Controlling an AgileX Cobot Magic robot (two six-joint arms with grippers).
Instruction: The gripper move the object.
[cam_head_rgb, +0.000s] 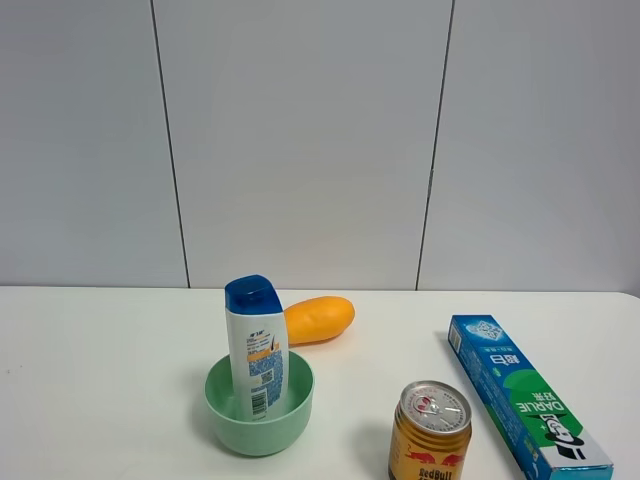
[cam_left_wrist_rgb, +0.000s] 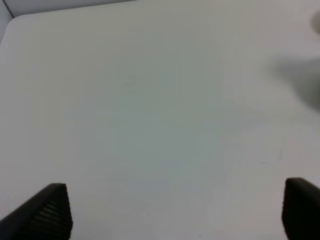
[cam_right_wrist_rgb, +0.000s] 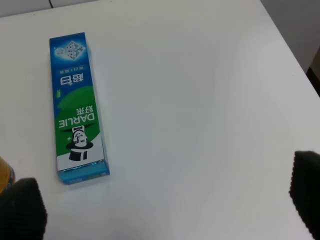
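The white shampoo bottle (cam_head_rgb: 256, 345) with a blue cap and blue-orange label stands upright inside a light green bowl (cam_head_rgb: 288, 415) at the front left of the white table. Neither arm shows in the exterior high view. My left gripper (cam_left_wrist_rgb: 175, 215) is open and empty over bare table; only its two black fingertips (cam_left_wrist_rgb: 45, 215) show. My right gripper (cam_right_wrist_rgb: 167, 200) is open and empty, its fingertips (cam_right_wrist_rgb: 22, 207) spread wide above the table near the toothpaste box (cam_right_wrist_rgb: 76, 107).
An orange mango-shaped fruit (cam_head_rgb: 318, 320) lies just behind the bowl. A gold Red Bull can (cam_head_rgb: 430, 432) stands at the front, right of the bowl. The blue-green toothpaste box (cam_head_rgb: 525, 405) lies at the right. The table's corner edge (cam_right_wrist_rgb: 290, 50) shows in the right wrist view.
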